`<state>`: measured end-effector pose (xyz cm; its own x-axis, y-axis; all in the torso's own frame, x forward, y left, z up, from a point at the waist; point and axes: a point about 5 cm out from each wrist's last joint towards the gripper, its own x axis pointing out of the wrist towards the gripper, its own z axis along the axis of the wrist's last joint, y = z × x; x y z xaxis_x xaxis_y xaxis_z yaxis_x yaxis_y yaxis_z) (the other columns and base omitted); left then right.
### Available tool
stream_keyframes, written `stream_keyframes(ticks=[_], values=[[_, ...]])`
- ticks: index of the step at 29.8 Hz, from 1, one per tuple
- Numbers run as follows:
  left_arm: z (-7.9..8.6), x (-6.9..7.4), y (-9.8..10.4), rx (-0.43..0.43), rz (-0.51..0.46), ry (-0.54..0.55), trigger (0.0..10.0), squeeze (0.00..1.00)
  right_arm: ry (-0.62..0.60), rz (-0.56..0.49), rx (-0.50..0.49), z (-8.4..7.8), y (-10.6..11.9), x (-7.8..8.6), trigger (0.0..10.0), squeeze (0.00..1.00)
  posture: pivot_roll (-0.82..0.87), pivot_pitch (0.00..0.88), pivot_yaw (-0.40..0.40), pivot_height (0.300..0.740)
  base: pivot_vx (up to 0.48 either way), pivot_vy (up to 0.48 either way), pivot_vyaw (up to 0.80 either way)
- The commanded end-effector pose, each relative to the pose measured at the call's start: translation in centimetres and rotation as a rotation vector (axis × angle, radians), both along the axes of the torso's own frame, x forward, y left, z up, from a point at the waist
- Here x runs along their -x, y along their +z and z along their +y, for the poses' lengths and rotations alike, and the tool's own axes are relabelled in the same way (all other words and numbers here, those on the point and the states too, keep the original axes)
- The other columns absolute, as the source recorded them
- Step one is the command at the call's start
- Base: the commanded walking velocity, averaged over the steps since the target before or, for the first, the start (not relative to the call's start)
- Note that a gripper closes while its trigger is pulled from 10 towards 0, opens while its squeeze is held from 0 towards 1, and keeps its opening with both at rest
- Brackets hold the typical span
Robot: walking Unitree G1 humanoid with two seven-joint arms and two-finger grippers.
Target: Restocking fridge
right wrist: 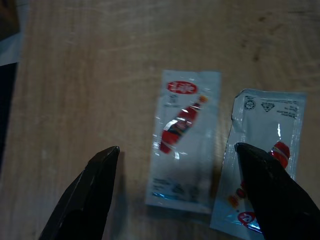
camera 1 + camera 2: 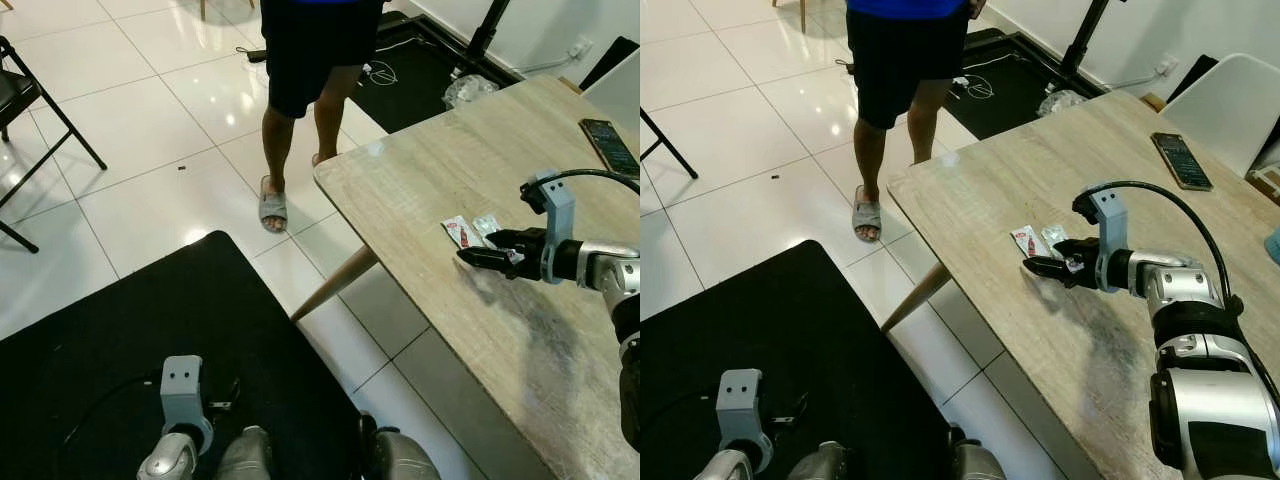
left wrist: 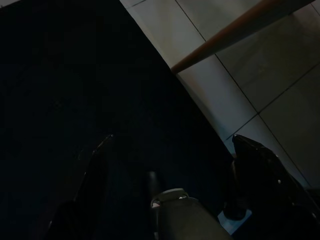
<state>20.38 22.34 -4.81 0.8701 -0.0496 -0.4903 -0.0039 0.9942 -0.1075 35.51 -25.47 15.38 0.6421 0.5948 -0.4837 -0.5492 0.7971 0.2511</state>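
Two small sauce sachets lie flat side by side on the wooden table (image 2: 430, 160): one with a red bottle picture (image 1: 183, 138) and one with the same picture upside down. In the eye views the pair shows as a red-marked sachet (image 2: 461, 233) and its neighbour (image 2: 487, 226). My right gripper (image 2: 480, 257) is down at the table top astride one of them, open, its fingers (image 1: 90, 195) spread wider than that sachet. My left gripper (image 3: 170, 185) hangs idle and open over the black mat.
A person (image 2: 300, 90) in dark shorts and sandals stands on the tiles beyond the table corner. A phone (image 2: 610, 145) lies at the far right of the table. A black mat (image 2: 150, 330) covers the floor below me; a folding chair (image 2: 20, 110) stands at left.
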Motion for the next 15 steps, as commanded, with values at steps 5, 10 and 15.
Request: stream_keyframes(ticks=[5,10,15], values=[[-0.7,0.9,-0.8,0.021,0.044,0.002,10.0,0.0,0.022,0.036,-0.004,1.2,-1.6,0.4,10.0,0.0,0.02,0.179,-0.122,0.74,0.0,0.0,0.0],[-0.6,0.9,-0.8,0.02,0.041,0.004,10.0,0.0,0.017,0.048,0.021,1.4,-2.1,0.4,10.0,0.0,0.03,0.185,-0.123,0.74,0.0,0.0,0.0],[-0.6,0.9,-0.7,0.02,0.039,0.008,10.0,0.0,0.039,0.045,0.162,1.2,-3.3,0.9,6.3,0.0,0.03,0.185,-0.124,0.74,0.0,0.0,0.0]])
